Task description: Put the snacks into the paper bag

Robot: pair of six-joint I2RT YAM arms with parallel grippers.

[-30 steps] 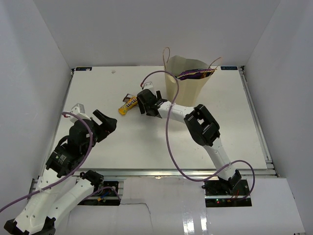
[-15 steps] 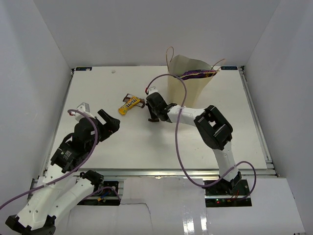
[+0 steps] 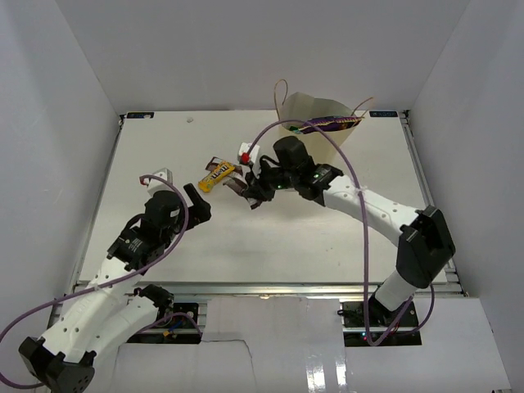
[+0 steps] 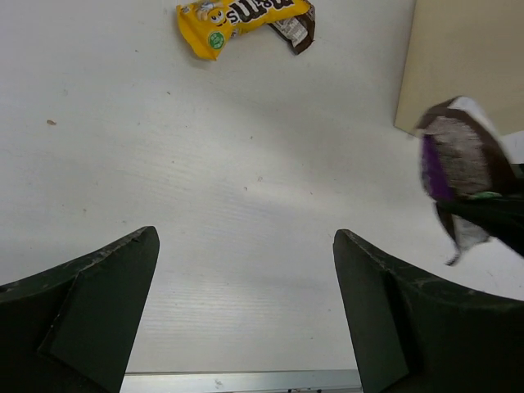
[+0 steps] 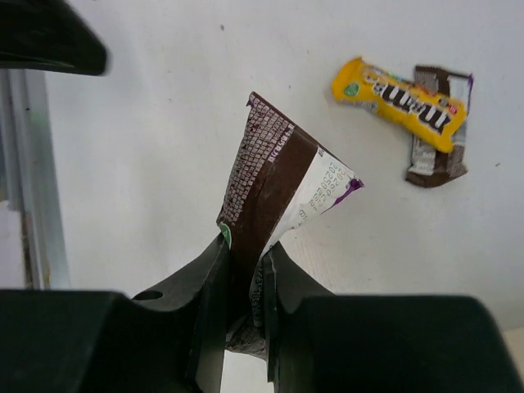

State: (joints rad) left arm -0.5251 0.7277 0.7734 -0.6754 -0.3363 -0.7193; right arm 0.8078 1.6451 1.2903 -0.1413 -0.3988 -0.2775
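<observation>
Clamping the right gripper [image 5: 244,274] tight on the lower end of a brown-and-white packet [image 5: 274,176], holding it upright above the table [image 3: 246,246], left of the paper bag [image 3: 315,147]. Showing the paper bag upright at the far middle of the table, with a dark purple bag [image 3: 332,124] poking out of its mouth. Showing a yellow packet [image 3: 215,176] and a dark brown bar [image 5: 438,135] lying together, touching, on the table just beyond the held packet. Hovering the left gripper [image 4: 246,319] high over the table at the near left, jaws spread wide, grasping nothing.
</observation>
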